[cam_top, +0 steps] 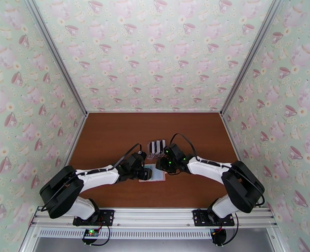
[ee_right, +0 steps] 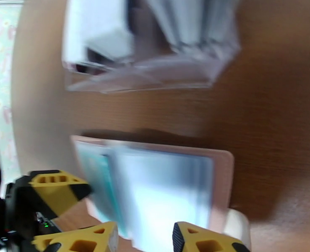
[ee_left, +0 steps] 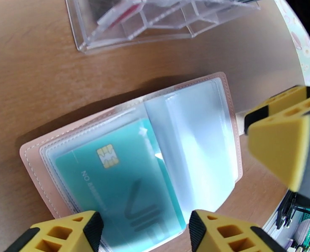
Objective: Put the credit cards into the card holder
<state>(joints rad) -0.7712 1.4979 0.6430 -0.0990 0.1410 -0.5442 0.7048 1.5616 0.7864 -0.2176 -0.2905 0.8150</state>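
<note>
One sleeved teal card (ee_left: 121, 181) reads "NO"; "VIP".

Clear slotted rack (ee_left: 92, 36), brown table (cam_top: 113, 135), teacup-print walls (cam_top: 155, 51)

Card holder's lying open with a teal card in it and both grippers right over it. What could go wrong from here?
One: the left gripper and right gripper hang close together over the card holder and could bump. Two: nothing seems to pin the holder to the table, so a push may slide it toward the clear rack. Three: its loose clear sleeves could fold over the teal card.
</note>
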